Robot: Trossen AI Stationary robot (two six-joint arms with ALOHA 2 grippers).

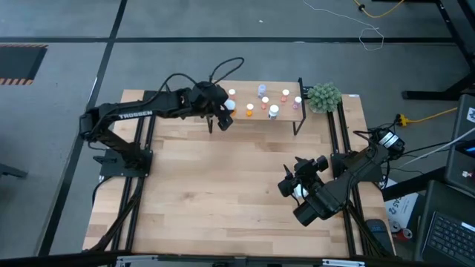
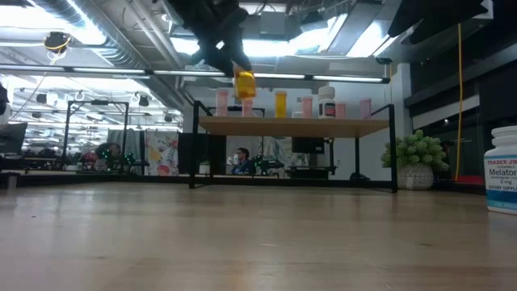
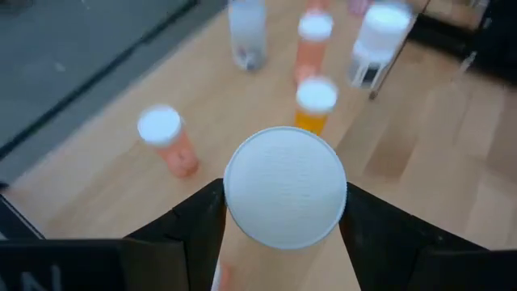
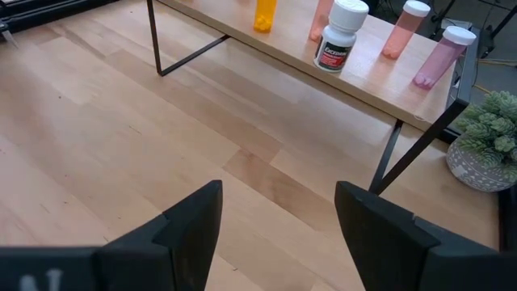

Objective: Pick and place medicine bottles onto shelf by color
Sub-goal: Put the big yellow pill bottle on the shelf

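My left gripper (image 1: pixel 225 113) is over the left part of the shelf (image 1: pixel 291 113), shut on an orange bottle (image 2: pixel 245 85) with a white cap (image 3: pixel 284 187). The shelf board (image 2: pixel 295 127) carries several bottles: orange (image 3: pixel 315 101), pink (image 3: pixel 166 137), and a larger white one (image 4: pixel 339 36). My right gripper (image 1: pixel 291 178) is open and empty over the table's right side, in front of the shelf; its own view shows its fingers apart (image 4: pixel 279 218). A white labelled bottle (image 2: pixel 502 170) stands on the table beside it. My left gripper pinches the orange bottle at its upper end, at the sides of the white cap (image 3: pixel 234 202), between its two fingers. The fingers come from above at a slant. The bottle hangs upright below them, its body (image 2: pixel 245 87) clear of the shelf board.
A green bushy plant (image 1: pixel 324 96) in a pot stands at the shelf's right end; it also shows in the right wrist view (image 4: pixel 485 137). The shelf's black legs (image 4: pixel 190 52) stand on the table. Bare tabletop (image 1: pixel 223 185) lies in front of the shelf.
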